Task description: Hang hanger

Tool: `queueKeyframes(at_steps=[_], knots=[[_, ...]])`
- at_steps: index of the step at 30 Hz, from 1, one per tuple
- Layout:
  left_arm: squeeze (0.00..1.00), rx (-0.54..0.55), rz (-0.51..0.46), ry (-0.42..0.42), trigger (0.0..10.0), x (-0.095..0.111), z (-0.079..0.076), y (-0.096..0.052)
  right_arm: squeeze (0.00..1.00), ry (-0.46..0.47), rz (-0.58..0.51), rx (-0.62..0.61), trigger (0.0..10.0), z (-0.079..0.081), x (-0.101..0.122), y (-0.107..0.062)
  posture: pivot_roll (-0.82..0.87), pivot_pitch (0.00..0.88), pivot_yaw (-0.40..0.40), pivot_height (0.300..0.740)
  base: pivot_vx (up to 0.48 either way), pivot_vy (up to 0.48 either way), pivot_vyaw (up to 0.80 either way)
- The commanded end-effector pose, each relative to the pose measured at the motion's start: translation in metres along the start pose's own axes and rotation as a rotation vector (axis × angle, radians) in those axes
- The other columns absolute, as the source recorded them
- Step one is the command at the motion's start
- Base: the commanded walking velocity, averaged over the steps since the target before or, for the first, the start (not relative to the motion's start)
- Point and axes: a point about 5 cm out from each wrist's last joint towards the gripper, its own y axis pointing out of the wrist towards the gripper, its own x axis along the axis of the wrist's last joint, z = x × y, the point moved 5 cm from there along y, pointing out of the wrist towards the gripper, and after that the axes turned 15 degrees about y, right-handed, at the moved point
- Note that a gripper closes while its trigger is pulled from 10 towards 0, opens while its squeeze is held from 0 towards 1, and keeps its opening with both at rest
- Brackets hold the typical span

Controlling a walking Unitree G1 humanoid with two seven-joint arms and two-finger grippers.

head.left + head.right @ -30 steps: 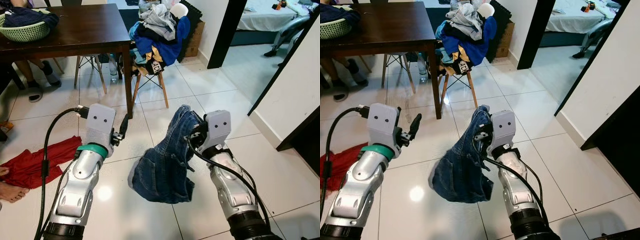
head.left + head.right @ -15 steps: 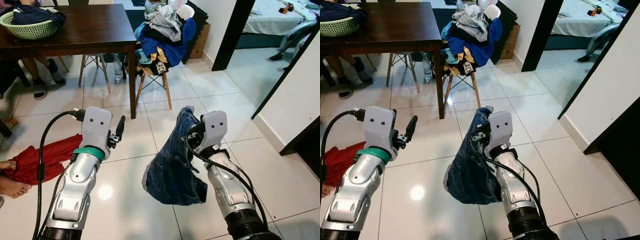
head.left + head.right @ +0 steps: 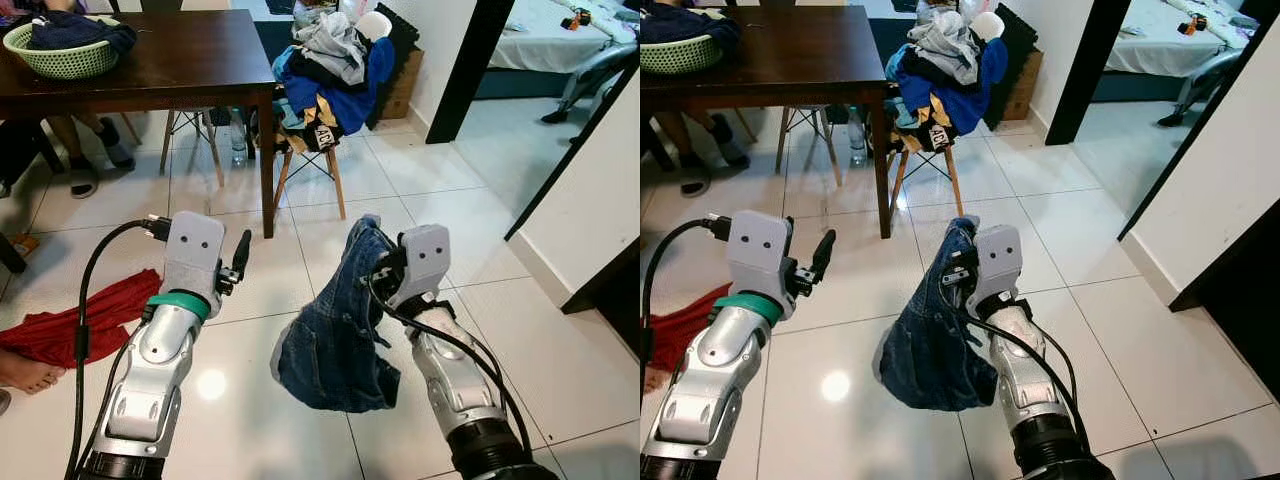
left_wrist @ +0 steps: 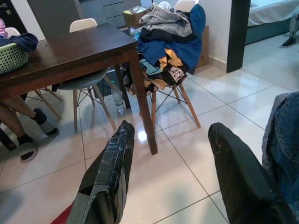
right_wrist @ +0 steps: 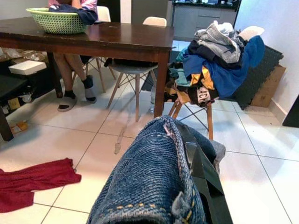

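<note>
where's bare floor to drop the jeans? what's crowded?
Free: white tiles between the table leg and the doorway, and tiles ahead of the left gripper. Crowded: the chair piled with clothes, the red cloth on the floor, a person's foot beside it. Right gripper holds the jeans.

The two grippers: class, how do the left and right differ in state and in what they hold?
The left gripper is open and holds nothing; the right gripper is shut on the blue jeans. The jeans hang from the right gripper above the tiled floor; nothing hangs from the left. Both are raised in front of the robot.
</note>
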Motion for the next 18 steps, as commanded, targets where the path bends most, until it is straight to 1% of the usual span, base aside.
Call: queueKeyframes(at_steps=[1, 5, 8, 9, 11, 12, 14, 16, 17, 18], knots=[[0.00, -0.015, -0.001, 0.004, 10.0, 0.002, -0.004, 0.002, 0.00, -0.003, -0.056, 0.006, 10.0, 0.001, 0.011, 0.003, 0.06, 0.079, 0.001, 0.740, 0.000, 0.000, 0.00], [0.00, -0.016, -0.003, 0.008, 10.0, 0.002, -0.004, 0.003, 0.00, 0.000, -0.055, 0.007, 10.0, 0.003, 0.010, 0.003, 0.07, 0.075, 0.004, 0.740, 0.000, 0.000, 0.00], [0.00, -0.013, -0.005, 0.017, 10.0, 0.003, 0.000, 0.003, 0.00, 0.008, -0.047, 0.013, 10.0, 0.006, 0.006, 0.005, 0.09, 0.077, 0.001, 0.740, 0.000, 0.000, 0.00], [0.00, -0.008, -0.008, 0.022, 10.0, 0.004, 0.002, 0.002, 0.00, 0.014, -0.046, 0.027, 10.0, 0.011, 0.005, 0.009, 0.10, 0.075, -0.013, 0.740, 0.000, 0.000, 0.00], [0.00, -0.006, -0.010, 0.023, 10.0, 0.005, 0.002, 0.002, 0.00, 0.014, -0.048, 0.033, 10.0, 0.012, 0.006, 0.010, 0.10, 0.075, -0.013, 0.740, 0.000, 0.000, 0.00], [0.00, -0.002, -0.019, 0.015, 10.0, 0.008, 0.000, 0.004, 0.00, 0.014, -0.046, 0.044, 10.0, 0.013, 0.006, 0.012, 0.10, 0.081, -0.027, 0.740, 0.000, 0.000, 0.00], [0.00, 0.000, -0.027, 0.008, 10.0, 0.011, -0.002, 0.006, 0.00, 0.012, -0.044, 0.053, 10.0, 0.014, 0.006, 0.013, 0.10, 0.081, -0.030, 0.740, 0.000, 0.000, 0.00], [0.00, -0.006, -0.056, -0.013, 10.0, 0.023, -0.010, 0.009, 0.00, 0.005, -0.038, 0.065, 10.0, 0.015, 0.006, 0.014, 0.10, 0.075, -0.042, 0.740, 0.000, 0.000, 0.00], [0.00, -0.006, -0.056, -0.013, 10.0, 0.023, -0.010, 0.009, 0.00, 0.005, -0.038, 0.065, 10.0, 0.015, 0.006, 0.014, 0.10, 0.075, -0.042, 0.740, 0.000, 0.000, 0.00], [0.00, -0.015, -0.078, -0.032, 10.0, 0.031, -0.017, 0.011, 0.00, -0.001, -0.036, 0.065, 10.0, 0.013, 0.006, 0.012, 0.08, 0.072, -0.043, 0.740, 0.000, 0.000, 0.00]])
